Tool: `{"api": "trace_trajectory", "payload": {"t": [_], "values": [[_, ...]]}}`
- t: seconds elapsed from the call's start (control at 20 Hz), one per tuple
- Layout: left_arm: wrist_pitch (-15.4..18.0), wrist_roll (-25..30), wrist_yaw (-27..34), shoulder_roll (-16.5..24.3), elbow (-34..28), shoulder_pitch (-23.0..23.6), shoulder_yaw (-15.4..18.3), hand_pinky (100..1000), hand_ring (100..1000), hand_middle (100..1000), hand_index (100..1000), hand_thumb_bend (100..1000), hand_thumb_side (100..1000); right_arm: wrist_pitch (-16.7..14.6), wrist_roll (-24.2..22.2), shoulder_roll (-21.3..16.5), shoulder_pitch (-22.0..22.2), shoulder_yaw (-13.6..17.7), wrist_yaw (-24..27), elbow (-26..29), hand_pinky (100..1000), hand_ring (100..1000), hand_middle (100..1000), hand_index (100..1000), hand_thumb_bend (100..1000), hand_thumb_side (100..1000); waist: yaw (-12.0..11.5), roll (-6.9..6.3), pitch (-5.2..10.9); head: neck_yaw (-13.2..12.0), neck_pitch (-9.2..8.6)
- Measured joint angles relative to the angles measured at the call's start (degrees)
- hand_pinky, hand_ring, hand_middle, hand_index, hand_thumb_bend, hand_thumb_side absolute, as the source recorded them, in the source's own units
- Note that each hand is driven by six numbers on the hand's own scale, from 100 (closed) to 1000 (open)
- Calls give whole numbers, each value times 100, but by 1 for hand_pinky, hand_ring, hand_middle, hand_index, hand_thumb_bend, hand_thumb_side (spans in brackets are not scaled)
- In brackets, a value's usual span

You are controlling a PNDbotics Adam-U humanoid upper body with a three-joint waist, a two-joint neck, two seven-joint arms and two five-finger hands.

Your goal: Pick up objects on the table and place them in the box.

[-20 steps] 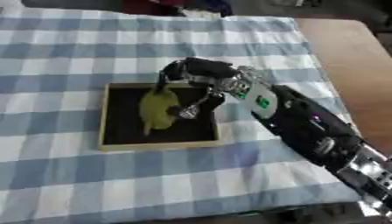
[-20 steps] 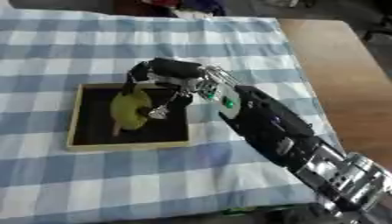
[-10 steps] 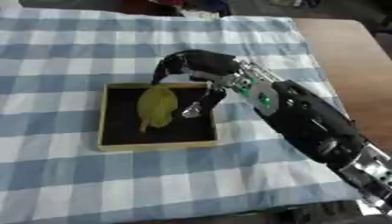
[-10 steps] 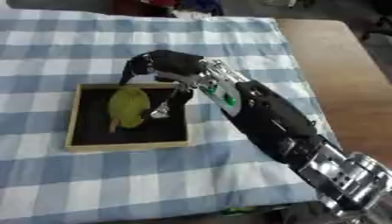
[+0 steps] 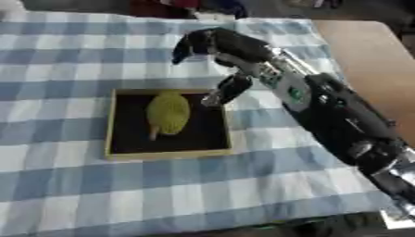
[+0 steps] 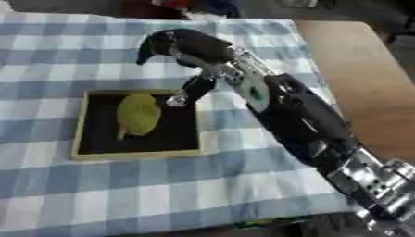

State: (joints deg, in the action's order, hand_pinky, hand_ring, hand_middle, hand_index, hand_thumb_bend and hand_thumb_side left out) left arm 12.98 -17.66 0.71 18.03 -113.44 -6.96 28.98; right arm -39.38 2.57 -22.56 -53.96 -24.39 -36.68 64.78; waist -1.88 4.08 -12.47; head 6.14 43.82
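A yellow-green round, knobbly, fruit-like object [image 5: 168, 112] with a short stem lies in the shallow box [image 5: 166, 154], which has a wooden rim and a dark floor. My right hand [image 5: 223, 44] hangs above the box's far right corner, clear of the object. Its fingers [image 5: 183, 48] droop relaxed toward the left and its thumb [image 5: 225, 90] points down near the box's right rim. The hand holds nothing. The black forearm runs from it to the lower right. My left hand shows in neither view.
A blue and white checked cloth [image 5: 73, 55] covers the table. Bare brown tabletop [image 5: 365, 51] shows at the right, past the cloth's edge. Some dark and red things [image 5: 186, 5] lie beyond the far edge.
My right hand has let go of the yellow-green object and risen up and back from the box. The object stays lying in the box.
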Motion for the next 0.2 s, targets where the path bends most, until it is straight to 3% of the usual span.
{"api": "trace_trajectory", "payload": {"t": [0.2], "values": [[-13, -24, -1, -39, 0, 40, 3, 636, 476, 677, 804, 100, 571, 307, 299, -149, 108, 375, 312, 128, 796, 841, 756, 796, 361, 292, 27, -99, 57, -109, 0]]}}
